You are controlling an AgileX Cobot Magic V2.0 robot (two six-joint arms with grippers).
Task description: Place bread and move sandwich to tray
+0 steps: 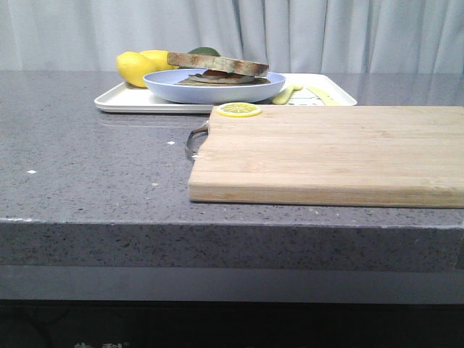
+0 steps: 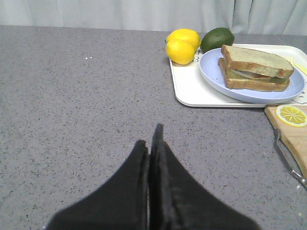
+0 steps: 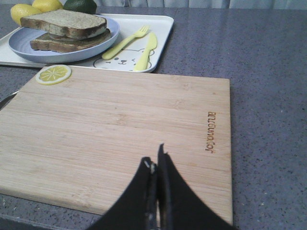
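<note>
The white tray (image 1: pixel 116 101) (image 2: pixel 187 88) (image 3: pixel 163 24) lies at the back of the counter. On it stands the pale blue plate (image 1: pixel 174 88) (image 2: pixel 211 72) (image 3: pixel 19 48) with the sandwich (image 2: pixel 254 82). A thick bread slice (image 1: pixel 217 63) (image 2: pixel 255 61) (image 3: pixel 63 22) lies on top of the sandwich, with a bit of white filling showing under it. My left gripper (image 2: pixel 150 135) is shut and holds nothing above bare grey counter, well short of the tray. Shut and holding nothing too, my right gripper (image 3: pixel 153 153) hangs over the wooden cutting board (image 3: pixel 120 124). Neither arm shows in the front view.
The cutting board (image 1: pixel 326 152) fills the front right, with a lemon slice (image 1: pixel 239 109) (image 3: pixel 53 74) on its far corner and a metal handle (image 1: pixel 194 141) on its left end. Two lemons (image 2: pixel 181 45) and an avocado (image 2: pixel 217 38) sit at the tray's far left. A yellow fork (image 3: pixel 125 42) and knife (image 3: pixel 146 51) lie on the tray.
</note>
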